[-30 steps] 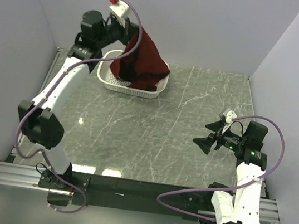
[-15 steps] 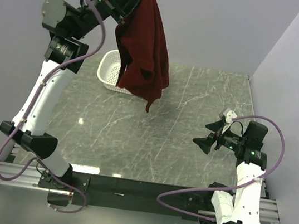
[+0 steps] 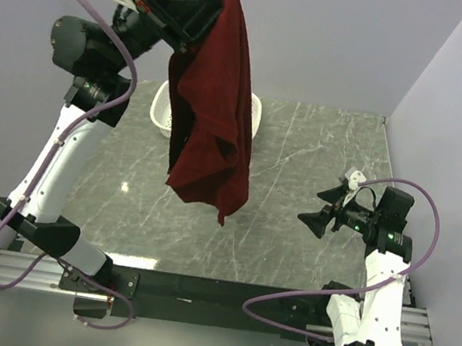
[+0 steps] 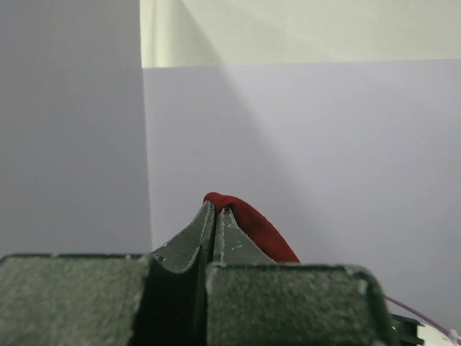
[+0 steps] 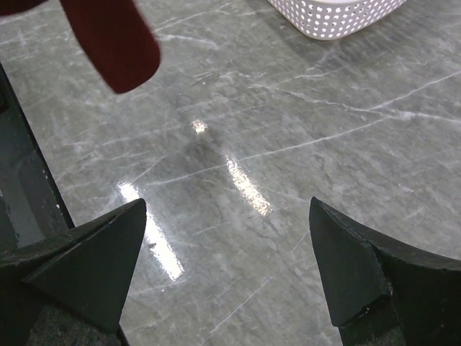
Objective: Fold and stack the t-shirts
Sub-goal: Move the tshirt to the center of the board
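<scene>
My left gripper (image 3: 223, 2) is raised high at the back left, shut on the top of the maroon t-shirt (image 3: 215, 114). The shirt hangs free in a long drape over the table, its lowest corner clear of the surface. In the left wrist view the closed fingers (image 4: 216, 216) pinch a red fold of the shirt (image 4: 252, 227) against the wall behind. My right gripper (image 3: 313, 219) is open and empty, low over the right side of the table. In the right wrist view (image 5: 229, 245) the shirt's hanging tip (image 5: 115, 43) shows at the top left.
The white perforated basket (image 3: 160, 110) stands at the back of the grey marble table (image 3: 304, 149), partly hidden behind the shirt; its corner shows in the right wrist view (image 5: 331, 18). Walls close in on the left, back and right.
My left gripper lifted the shirt out of the basket, up and toward the near side; the shirt now hangs fully free. The right arm has not moved.
</scene>
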### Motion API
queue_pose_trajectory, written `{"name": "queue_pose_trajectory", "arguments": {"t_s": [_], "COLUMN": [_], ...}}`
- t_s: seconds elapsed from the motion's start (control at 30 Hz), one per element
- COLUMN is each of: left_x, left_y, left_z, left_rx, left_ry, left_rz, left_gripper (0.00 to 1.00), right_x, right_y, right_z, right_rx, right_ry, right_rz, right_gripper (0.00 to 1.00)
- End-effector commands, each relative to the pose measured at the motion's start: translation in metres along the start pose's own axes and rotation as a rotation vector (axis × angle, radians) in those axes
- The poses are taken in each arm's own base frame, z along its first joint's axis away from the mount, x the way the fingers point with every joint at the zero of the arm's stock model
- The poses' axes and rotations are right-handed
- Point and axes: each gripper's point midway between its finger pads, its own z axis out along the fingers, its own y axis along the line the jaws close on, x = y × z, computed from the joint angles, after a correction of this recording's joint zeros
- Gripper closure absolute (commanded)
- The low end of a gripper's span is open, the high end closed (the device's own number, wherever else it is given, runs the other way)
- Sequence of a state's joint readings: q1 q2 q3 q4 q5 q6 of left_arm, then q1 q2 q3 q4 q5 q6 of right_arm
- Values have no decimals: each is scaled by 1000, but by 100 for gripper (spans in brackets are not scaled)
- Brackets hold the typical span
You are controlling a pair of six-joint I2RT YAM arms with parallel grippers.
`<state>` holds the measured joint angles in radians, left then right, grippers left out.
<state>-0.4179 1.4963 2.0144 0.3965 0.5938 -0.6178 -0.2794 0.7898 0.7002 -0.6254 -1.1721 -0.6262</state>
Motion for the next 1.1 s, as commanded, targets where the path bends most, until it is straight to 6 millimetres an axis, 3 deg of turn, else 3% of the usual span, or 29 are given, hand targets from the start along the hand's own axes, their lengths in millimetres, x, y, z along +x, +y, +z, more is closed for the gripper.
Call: {"name": "queue_pose_trajectory", "arguments": {"t_s": [0.0, 0.13, 0.27, 0.53, 0.7, 0.87, 0.97, 1.0, 1.07], "left_x": [-6, 7, 27, 119, 196, 274, 306, 313, 335], "left_y": [-34, -63, -75, -53, -32, 0, 22, 24, 22], "left_z": [-3, -5, -10, -37, -62, -102, -128, -134, -151], "left_rx": [99, 186, 198, 60, -38, -184, -290, -304, -296], "left_ry": [-21, 21, 69, 247, 410, 581, 650, 664, 708], "left_rz": [-46, -88, -86, -117, -137, -90, -46, -43, -59], "left_gripper": [99, 99, 99, 100, 99, 100, 99, 98, 70], "right_x": [-10, -9, -10, -10, -9, -9, -9, -9, -9], "right_y": [0, -1, -1, -2, -1, -2, -2, -2, -2], "right_z": [-2, -2, -2, -3, -2, -3, -3, -3, -3], "right_rx": [-1, 0, 2, 8, 3, 8, 8, 9, 9], "right_ry": [-20, -18, -19, -20, -18, -18, -17, -17, -16], "right_rz": [-26, -25, -27, -28, -26, -28, -28, -29, -26], "right_gripper": [0, 0, 0, 0, 0, 0, 0, 0, 0]}}
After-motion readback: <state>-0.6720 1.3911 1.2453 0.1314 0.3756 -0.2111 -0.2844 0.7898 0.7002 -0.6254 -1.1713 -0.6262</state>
